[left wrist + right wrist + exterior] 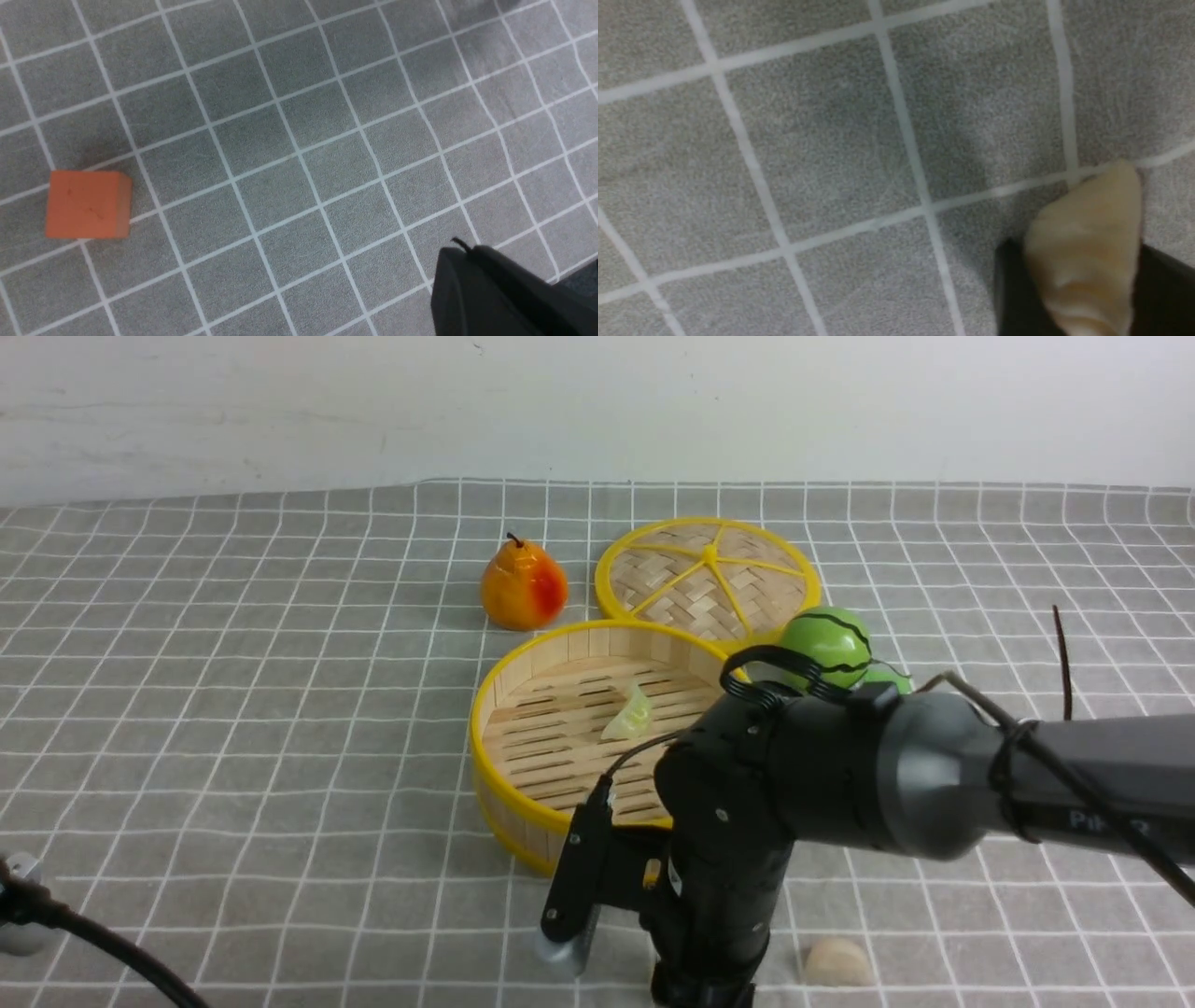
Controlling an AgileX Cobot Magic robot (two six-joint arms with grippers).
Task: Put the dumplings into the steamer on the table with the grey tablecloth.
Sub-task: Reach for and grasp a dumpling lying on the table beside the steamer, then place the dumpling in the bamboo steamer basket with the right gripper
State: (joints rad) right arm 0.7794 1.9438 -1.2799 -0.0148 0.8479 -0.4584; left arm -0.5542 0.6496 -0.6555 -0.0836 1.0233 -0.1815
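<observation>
Cream dumpling (1085,242) seated between the two black fingers (1011,289) of the right gripper (1080,252). The fingers stand on either side of it, and the jaws are closing but not yet clenched on the dumpling, and its narrow end projects past the fingertips. Directly beneath the jaws lies the tablecloth (831,140), grey with a white grid; whether the dumpling touches the cloth cannot be told. In the front view these jaws are hidden under the lowered right arm (719,877). Forward and to the left of them stands the steamer (478,723), with a pale green dumpling (627,717) resting on its slatted floor near the middle. A loose dumpling (837,961), also cream, lies on the cloth just to the right of the arm's lower end. It is not the piece seen between the jaws. Farther forward of the jaws, just beyond the steamer's far rim, lies the flat woven lid (708,581). An orange-red pear (523,586) stands upright beside the lid on its left. A striped green ball (826,649) shows by the steamer's right side, partly covered by the arm. The left gripper (472,275) appears as a single dark mass over bare cloth, its jaws drawn fully together. An orange cube (86,204) sits on the cloth well apart from them.
</observation>
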